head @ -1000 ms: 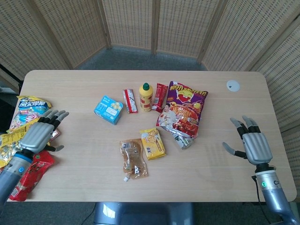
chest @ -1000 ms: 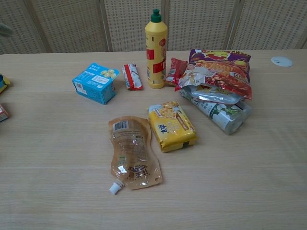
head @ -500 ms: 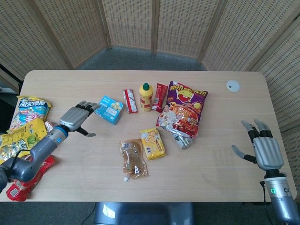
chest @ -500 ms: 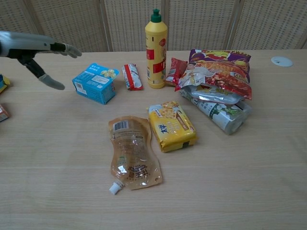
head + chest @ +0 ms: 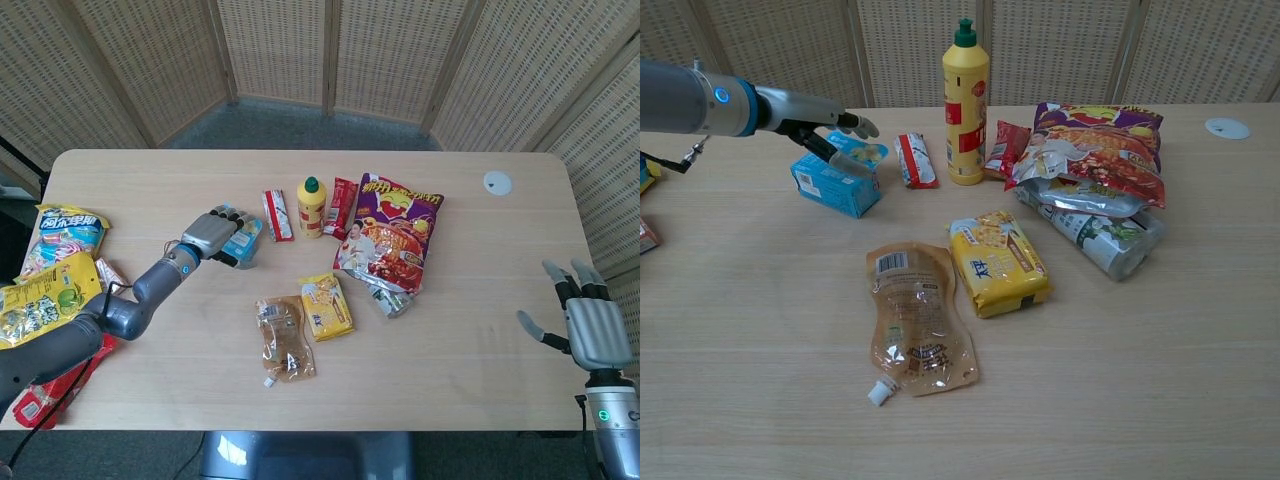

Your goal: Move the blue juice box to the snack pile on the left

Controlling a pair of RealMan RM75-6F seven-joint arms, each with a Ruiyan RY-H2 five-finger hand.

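The blue juice box (image 5: pixel 243 240) (image 5: pixel 836 184) lies on the table left of the yellow bottle. My left hand (image 5: pixel 211 234) (image 5: pixel 825 128) hovers just above it with fingers spread, the thumb reaching down beside the box; it holds nothing. The snack pile (image 5: pixel 52 280) lies at the table's left edge, with yellow, white and red packets. My right hand (image 5: pixel 590 322) is at the far right, near the table's front corner, fingers apart and empty; the chest view does not show it.
A red-white bar (image 5: pixel 277 214), a yellow bottle (image 5: pixel 311 206), a red sachet (image 5: pixel 341 207), a large purple chip bag (image 5: pixel 391 232) over a can, a yellow cracker pack (image 5: pixel 326 305) and a clear pouch (image 5: pixel 282 337) lie mid-table. A white disc (image 5: pixel 497 182) is far right.
My left hand has travelled right from the snack pile to above the juice box. My right hand has drawn back toward the table's right front corner.
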